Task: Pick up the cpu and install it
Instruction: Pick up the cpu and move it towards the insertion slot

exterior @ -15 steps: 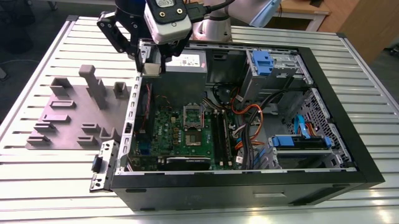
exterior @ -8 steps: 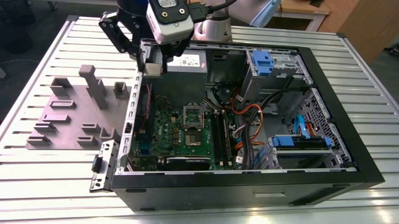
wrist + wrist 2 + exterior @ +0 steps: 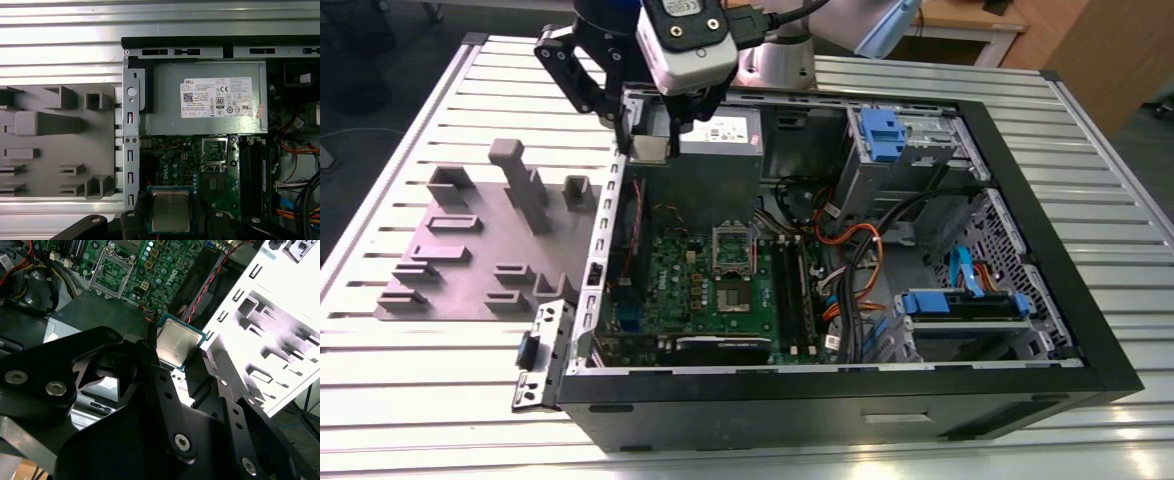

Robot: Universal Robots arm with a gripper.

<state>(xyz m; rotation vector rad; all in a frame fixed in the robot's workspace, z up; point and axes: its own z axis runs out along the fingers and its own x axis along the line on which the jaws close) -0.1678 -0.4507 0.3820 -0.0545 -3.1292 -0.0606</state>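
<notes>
While clamped flat between the gripper's (image 3: 177, 352) closed-in fingers, the cpu (image 3: 179, 340) hangs near the computer case's wall (image 3: 131, 150), by the power supply (image 3: 210, 100) corner (not over target). The motherboard socket (image 3: 734, 295) lies further inward, past the supply.

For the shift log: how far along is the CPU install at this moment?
Done: the cpu is picked up and clamped in the gripper.
In hand: it hangs in the air over the open computer case, near the grey power supply.
Left: the chip is apart from the silver socket frame on the motherboard, so it is not yet seated.
</notes>
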